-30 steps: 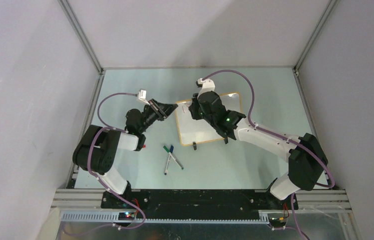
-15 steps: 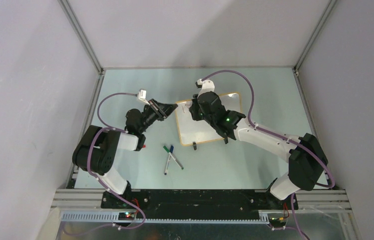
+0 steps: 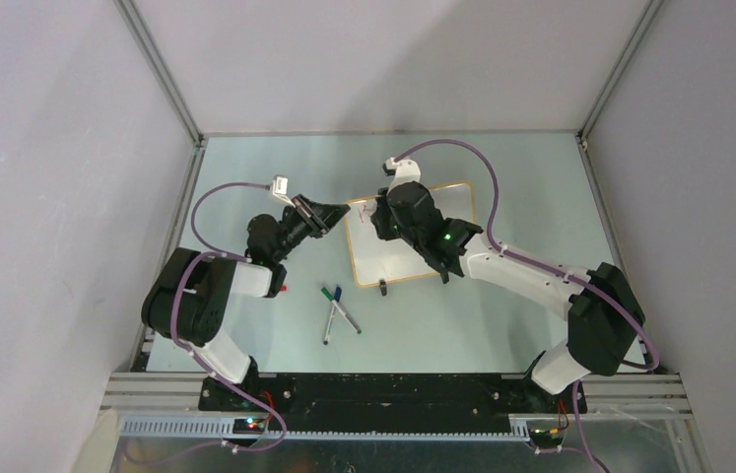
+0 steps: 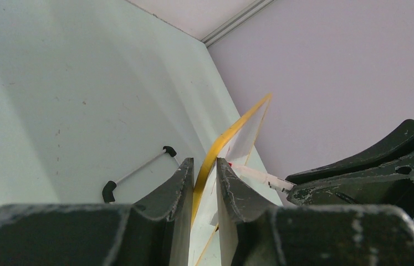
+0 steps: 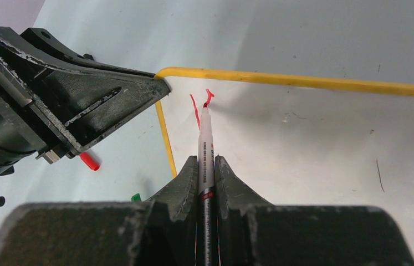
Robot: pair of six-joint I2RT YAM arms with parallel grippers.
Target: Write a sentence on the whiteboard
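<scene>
Two black-and-white robot arms reach over a pale green tabletop (image 3: 521, 168), meeting at a small glossy white whiteboard with a thin tan-orange frame (image 3: 398, 258) that sits mid-table with its two black clip feet on the near edge.

The left gripper (image 4: 204, 166) pinches the board's frame at the far left corner, and the orange edge runs between its dark fingers.

The right gripper (image 5: 206, 163) hangs over the same corner, its jaws pressed together on a slim white marker with a red tip (image 5: 205, 138). The tip touches the white surface just inside the frame.

Two loose pens, one green-capped and one blue-capped (image 3: 336, 310), lie crossed on the table near the board's near left corner, beside the left arm.

A small red cap (image 5: 89, 161) lies on the table under the left wrist.

Of the sentence, only two short red marker strokes (image 5: 196, 113) show at the pen's tip: a slanted line and a small hook beside it.
</scene>
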